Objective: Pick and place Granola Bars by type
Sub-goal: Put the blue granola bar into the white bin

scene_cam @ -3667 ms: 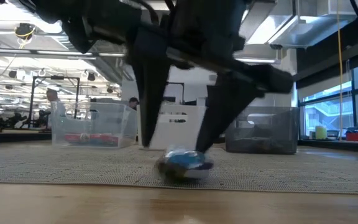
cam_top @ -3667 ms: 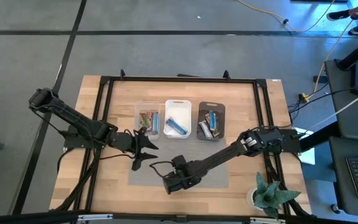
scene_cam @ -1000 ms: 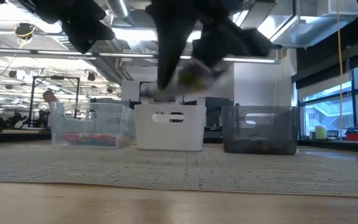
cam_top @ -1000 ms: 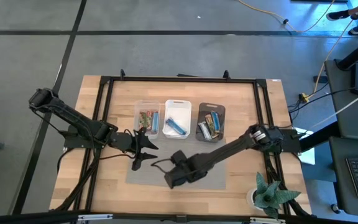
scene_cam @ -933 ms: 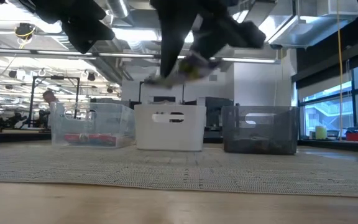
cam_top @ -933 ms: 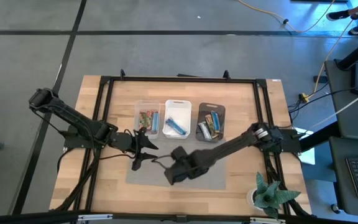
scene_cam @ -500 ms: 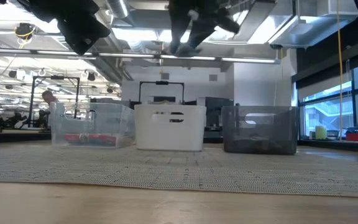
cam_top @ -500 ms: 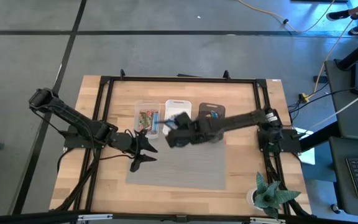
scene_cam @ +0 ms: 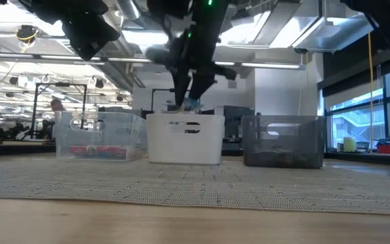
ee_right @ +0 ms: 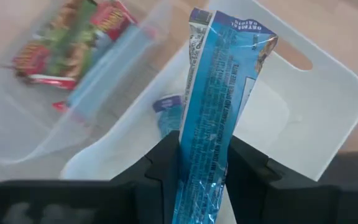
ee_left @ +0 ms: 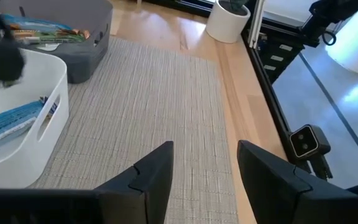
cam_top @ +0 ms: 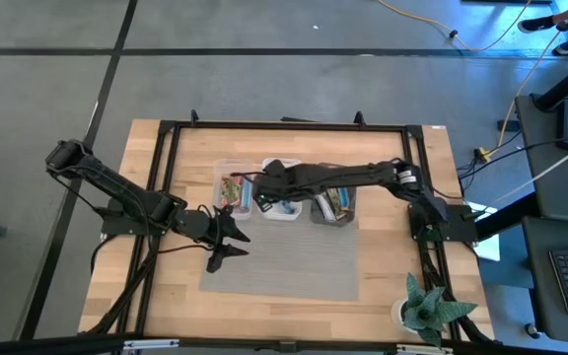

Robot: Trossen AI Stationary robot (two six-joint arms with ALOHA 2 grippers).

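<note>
A blue-wrapped granola bar (ee_right: pixel 219 93) is held by my right gripper (ee_right: pixel 204 171) above the white bin (cam_top: pixel 282 189); in the low view its tip (scene_cam: pixel 192 104) hangs just over the bin's rim (scene_cam: pixel 185 122). Another blue bar (ee_right: pixel 166 115) lies in that bin. Red-green bars (ee_right: pixel 73 37) lie in the clear bin (cam_top: pixel 233 187), and more bars (cam_top: pixel 333 197) in the grey bin (cam_top: pixel 335 192). My left gripper (cam_top: pixel 227 239) waits open over the mat's left part with nothing between its fingers (ee_left: pixel 151 177). My right gripper pinches the blue bar between its two fingers, near the bar's end closest to the wrist (ee_right: pixel 201 162). The bar runs along the fingers and sticks out past them. The fingers slant downward over the white bin, and the bar is lifted clear of everything.
A grey woven mat (cam_top: pixel 284 266) lies in front of the three bins. A black frame (cam_top: pixel 166 197) borders the wooden table. A potted plant (cam_top: pixel 422 311) stands at the near right corner.
My right gripper has carried the blue bar from over the mat's near part toward the table's far edge, slightly upward, and now stands over the white bin. It first closed on the bar and lifted it clear.
</note>
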